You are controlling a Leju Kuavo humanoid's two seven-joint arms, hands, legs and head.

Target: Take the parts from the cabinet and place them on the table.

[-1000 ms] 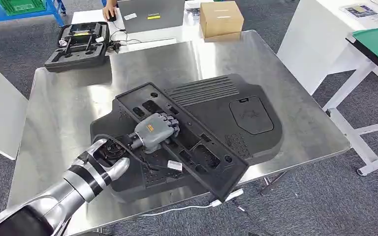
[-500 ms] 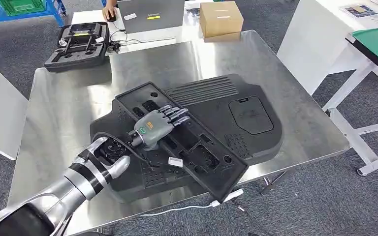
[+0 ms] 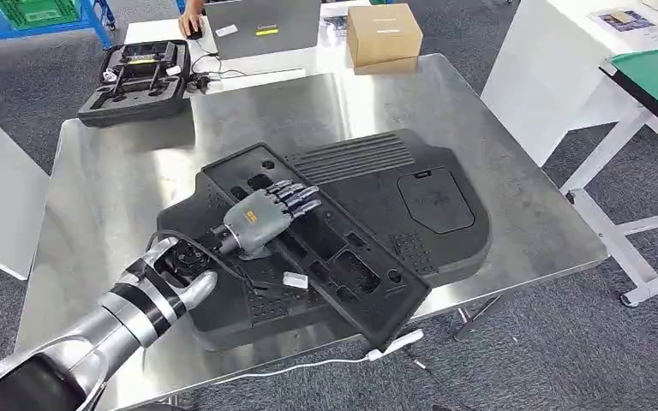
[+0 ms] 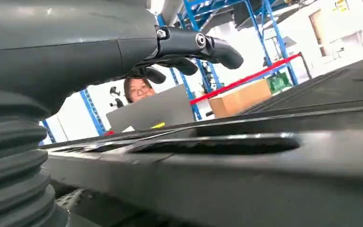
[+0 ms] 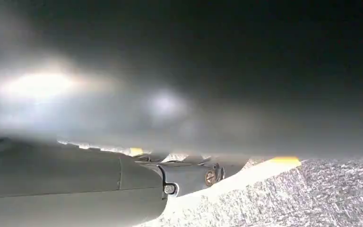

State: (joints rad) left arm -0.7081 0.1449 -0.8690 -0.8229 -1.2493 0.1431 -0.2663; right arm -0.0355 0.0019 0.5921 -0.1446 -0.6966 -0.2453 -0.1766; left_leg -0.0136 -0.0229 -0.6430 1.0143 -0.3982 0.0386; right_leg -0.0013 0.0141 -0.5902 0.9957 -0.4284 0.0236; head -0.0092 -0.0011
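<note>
Two black plastic parts lie on the steel table (image 3: 120, 171): a wide ribbed cover (image 3: 433, 201) and, laid slantwise on top of it, a long narrow panel (image 3: 347, 261) with several cut-outs. My left hand (image 3: 261, 214) hovers just over the narrow panel's far end, fingers stretched out and holding nothing. The left wrist view has those fingers (image 4: 189, 47) clear above the panel's surface (image 4: 246, 161), with a gap between. My right hand (image 5: 189, 177) sits low beneath a dark blurred surface, over grey carpet; how its fingers stand is unclear.
At the table's far left rests a black foam case (image 3: 135, 77). Behind it are a laptop (image 3: 261, 26), a cardboard box (image 3: 383, 32) and a person's hand (image 3: 191, 19). A white table (image 3: 557, 68) stands to the right. A white cable (image 3: 308, 364) hangs at the front edge.
My left hand's fingers have uncurled from the narrow panel and straightened out. The hand has drawn slightly back and to the left. Both parts stay where they lay.
</note>
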